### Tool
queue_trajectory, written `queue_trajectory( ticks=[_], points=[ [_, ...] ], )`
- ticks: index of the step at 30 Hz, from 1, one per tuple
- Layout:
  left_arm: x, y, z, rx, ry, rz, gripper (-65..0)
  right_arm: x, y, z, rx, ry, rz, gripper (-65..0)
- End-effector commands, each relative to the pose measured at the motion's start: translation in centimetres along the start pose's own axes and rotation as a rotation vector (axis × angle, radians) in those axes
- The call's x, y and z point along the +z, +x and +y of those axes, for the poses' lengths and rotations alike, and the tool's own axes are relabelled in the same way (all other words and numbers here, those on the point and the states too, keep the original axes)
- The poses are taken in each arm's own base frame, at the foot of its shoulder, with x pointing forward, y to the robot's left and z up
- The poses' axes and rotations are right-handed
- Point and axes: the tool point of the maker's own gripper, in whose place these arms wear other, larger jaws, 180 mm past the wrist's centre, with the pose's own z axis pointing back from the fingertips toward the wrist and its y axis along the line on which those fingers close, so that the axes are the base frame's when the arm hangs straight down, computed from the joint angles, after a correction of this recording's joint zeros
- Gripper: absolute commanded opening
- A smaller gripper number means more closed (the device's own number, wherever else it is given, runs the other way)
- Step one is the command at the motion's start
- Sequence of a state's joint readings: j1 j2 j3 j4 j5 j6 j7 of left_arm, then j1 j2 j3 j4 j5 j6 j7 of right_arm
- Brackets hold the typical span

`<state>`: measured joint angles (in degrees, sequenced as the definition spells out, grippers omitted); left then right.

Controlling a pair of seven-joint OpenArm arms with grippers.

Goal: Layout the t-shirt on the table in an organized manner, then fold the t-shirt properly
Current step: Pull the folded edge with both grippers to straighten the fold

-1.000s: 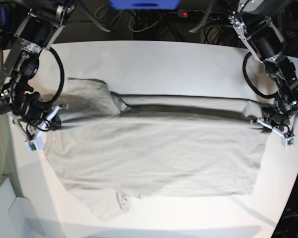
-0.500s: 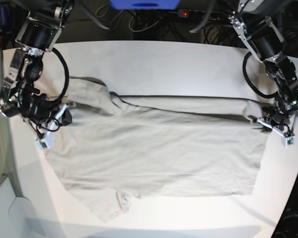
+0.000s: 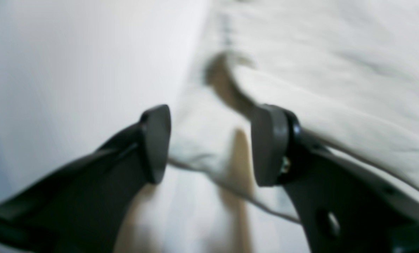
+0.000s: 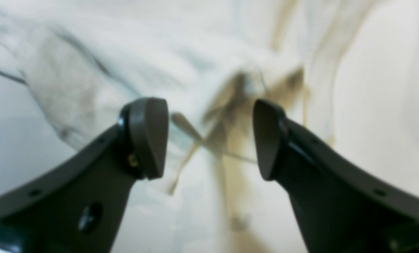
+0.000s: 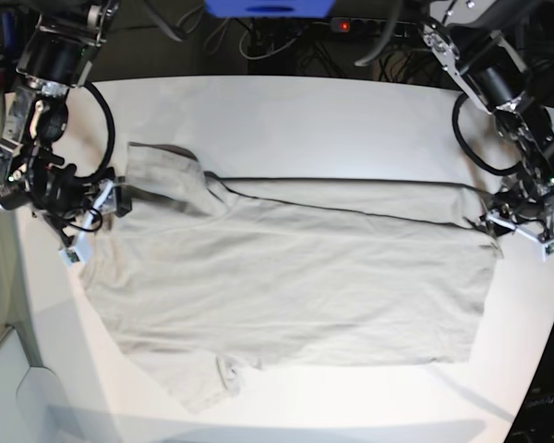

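T-shirt (image 5: 286, 281): lies spread flat across the middle of the bench (image 5: 305, 115), folded band along its far edge.
Edges: one sleeve far left, another at the near edge.
Left hand (image 3: 209, 144): jaws wide, holding nothing, over the hem corner.
Right hand (image 4: 209, 138): jaws wide, holding nothing, over rumpled cloth.
Open room: bare bench beyond and in front of the shirt.

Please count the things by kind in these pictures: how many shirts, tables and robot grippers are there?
t-shirt: 1
table: 1
grippers: 2, left gripper and right gripper
Total: 4
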<state>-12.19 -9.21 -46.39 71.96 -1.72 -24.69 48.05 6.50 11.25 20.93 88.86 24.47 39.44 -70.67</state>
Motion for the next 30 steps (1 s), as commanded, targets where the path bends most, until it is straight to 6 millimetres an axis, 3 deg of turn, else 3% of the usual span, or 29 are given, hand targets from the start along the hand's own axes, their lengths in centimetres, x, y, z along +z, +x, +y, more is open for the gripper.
queue_trajectory(
  ticks=[1, 4, 6, 10, 14, 18, 23, 25, 30],
  points=[
    [0.5, 2.2, 0.4, 0.003, 0.008, -0.059, -28.8, 0.6, 1.7, -0.1, 0.024, -0.001, -0.056, -26.5],
    [0.7, 2.1, 0.9, 0.001, 0.016, -0.052, -28.7, 0.5, 0.5, -0.1, 0.013, 0.0, -0.036, -26.5],
    [0.7, 0.9, 1.4, -0.009, 0.024, -0.035, -28.7, 0.8, -0.4, 0.2, 0.021, -0.006, -0.024, -26.5],
    [0.5, -0.1, 1.5, -0.004, 0.022, -0.015, -28.7, 1.3, -2.0, 2.2, 0.038, 0.004, -0.022, -26.5],
    [0.4, 0.3, 1.1, -0.006, 0.02, -0.056, -28.8, 1.6, -2.8, 3.5, 0.033, 0.015, -0.023, -26.5],
    [0.2, 0.2, 0.9, 0.0, 0.014, -0.064, -28.8, 1.3, -4.5, 4.2, 0.021, 0.032, 0.009, -26.5],
    [-1.1, -2.1, 0.8, 0.032, -0.007, 0.005, -29.3, 1.1, -4.4, 4.5, 0.011, 0.038, -0.015, -26.5],
    [-1.4, -2.7, 0.7, 0.038, -0.013, 0.02, -29.3, 0.6, -5.3, 4.6, -0.009, 0.053, 0.003, -26.5],
    [-1.5, -2.3, 0.5, 0.034, -0.014, -0.023, -32.1, -0.6, -6.4, 4.8, -0.051, 0.081, 0.022, -26.6]
  ],
)
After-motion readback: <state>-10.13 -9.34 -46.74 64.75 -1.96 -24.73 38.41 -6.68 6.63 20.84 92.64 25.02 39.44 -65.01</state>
